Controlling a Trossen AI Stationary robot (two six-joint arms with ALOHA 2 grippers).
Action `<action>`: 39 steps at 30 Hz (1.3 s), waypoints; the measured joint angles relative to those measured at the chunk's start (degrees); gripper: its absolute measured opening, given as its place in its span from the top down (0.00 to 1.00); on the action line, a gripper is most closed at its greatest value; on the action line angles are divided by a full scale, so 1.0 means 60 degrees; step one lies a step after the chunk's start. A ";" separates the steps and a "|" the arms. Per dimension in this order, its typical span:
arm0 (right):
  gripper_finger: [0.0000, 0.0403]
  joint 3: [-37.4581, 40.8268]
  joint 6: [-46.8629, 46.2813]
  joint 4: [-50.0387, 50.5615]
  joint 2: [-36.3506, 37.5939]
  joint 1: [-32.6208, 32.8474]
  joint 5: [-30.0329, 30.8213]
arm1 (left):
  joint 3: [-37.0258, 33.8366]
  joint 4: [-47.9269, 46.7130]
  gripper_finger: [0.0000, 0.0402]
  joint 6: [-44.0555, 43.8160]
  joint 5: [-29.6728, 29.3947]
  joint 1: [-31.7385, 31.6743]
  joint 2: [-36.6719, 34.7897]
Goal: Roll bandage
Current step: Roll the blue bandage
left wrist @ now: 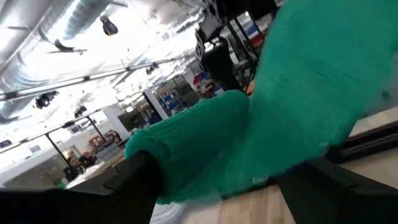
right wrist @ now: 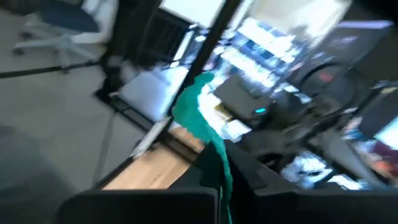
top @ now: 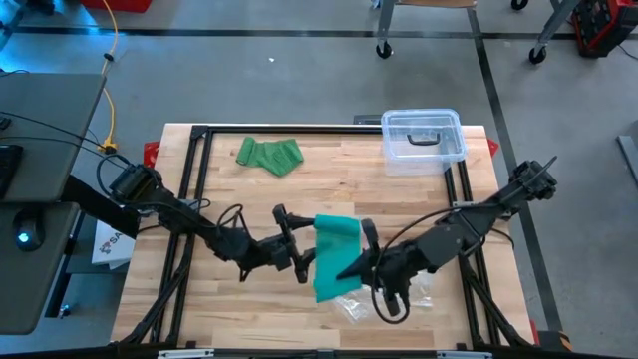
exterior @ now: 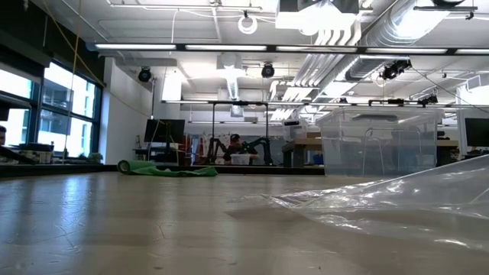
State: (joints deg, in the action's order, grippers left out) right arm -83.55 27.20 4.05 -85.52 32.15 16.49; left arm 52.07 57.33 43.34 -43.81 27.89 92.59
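Note:
A teal bandage (top: 335, 255) hangs over the table's middle between my two grippers. One end of it is wound into a thick roll (left wrist: 189, 140), and a flat sheet (left wrist: 305, 93) runs off the roll. My left gripper (top: 297, 242) comes in from the left, its fingers wide apart around the roll. My right gripper (top: 365, 251) comes in from the right and is shut on the sheet. A second, green bandage (top: 269, 155) lies crumpled on the table at the far left. Neither gripper nor the teal bandage shows in the low view. My left gripper has the bandage's rolled end (left wrist: 163, 163) between its two widely spread fingers, coming about level from the table's left. One finger (left wrist: 134, 177) lies against the roll's end. The other finger (left wrist: 314, 183) is under the loose sheet. My right gripper pinches the bandage's flat sheet at an edge (right wrist: 219, 163) between its shut fingers, coming about level from the table's right. The sheet runs away from the fingers toward the left gripper. One layer or several, I cannot tell.
A clear plastic box (top: 423, 138) with a dark handle stands at the far right corner. A crumpled clear wrapper (top: 367, 305) lies on the table under the right gripper, filling the low view's right side (exterior: 397, 210). A black frame (top: 199, 135) borders the wooden top.

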 joint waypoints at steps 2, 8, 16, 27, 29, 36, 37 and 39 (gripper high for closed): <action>1.00 0.0000 0.0154 -0.0408 0.0000 -0.0097 0.0183 | 0.0000 -0.0121 0.29 -0.0143 -0.0003 -0.0081 0.0001; 1.00 0.0000 0.0296 -0.1130 0.0000 -0.0433 0.0230 | 0.0000 -0.0172 0.29 -0.0270 -0.0040 -0.0158 0.0001; 1.00 0.0000 0.0356 -0.1572 -0.0004 -0.0578 0.0527 | 0.0000 -0.0302 0.29 -0.0673 -0.0324 -0.0147 0.0032; 1.00 0.0000 0.0253 -0.1437 -0.0004 -0.0878 0.2943 | 0.0007 -0.0044 0.36 -0.1192 -0.0324 -0.0054 0.0577; 1.00 0.0000 0.0236 -0.1346 -0.0004 -0.0939 0.3523 | 0.0092 -0.0053 0.37 -0.1173 -0.0464 0.0016 0.0702; 1.00 0.0000 0.0223 -0.1217 -0.0004 -0.1055 0.4212 | 0.0312 -0.0014 0.39 -0.1223 -0.0882 0.0195 0.0893; 1.00 0.0000 0.0223 -0.1217 -0.0004 -0.1051 0.4189 | 0.0313 -0.0007 0.39 -0.1316 -0.0949 0.0184 0.0893; 1.00 0.0000 0.0221 -0.1229 -0.0004 -0.1035 0.4163 | 0.0313 0.0024 0.40 -0.1452 -0.0955 0.0122 0.0893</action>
State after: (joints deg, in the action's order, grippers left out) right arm -83.55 28.52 -3.32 -85.54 25.94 41.46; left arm 53.95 57.48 34.63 -49.54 28.62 97.95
